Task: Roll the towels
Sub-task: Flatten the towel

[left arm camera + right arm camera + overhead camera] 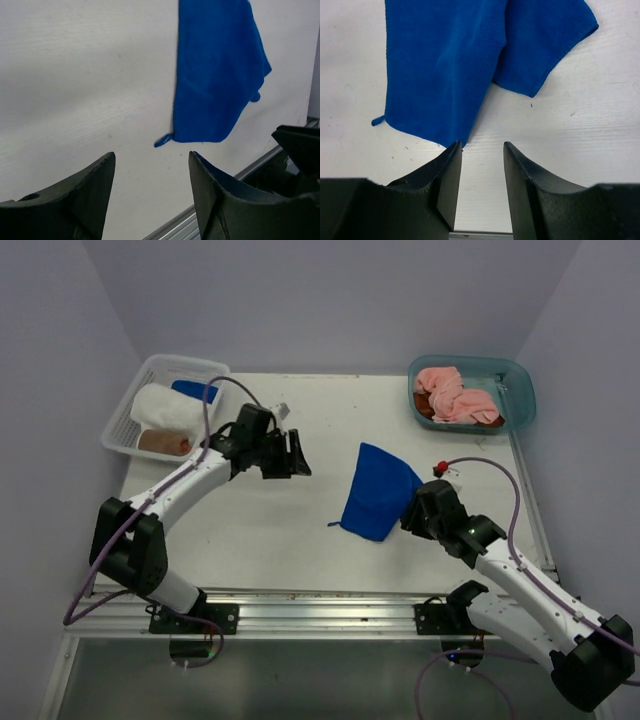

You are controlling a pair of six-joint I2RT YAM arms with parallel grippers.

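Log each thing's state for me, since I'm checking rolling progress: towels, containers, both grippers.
Blue towel: flat on the table, loosely folded, unrolled.
Left gripper: fingers open, empty.
Right gripper: fingers open, empty, by the towel's edge.
White basket: holds a rolled white towel and a brown towel.
Teal tub: holds crumpled pink towels.
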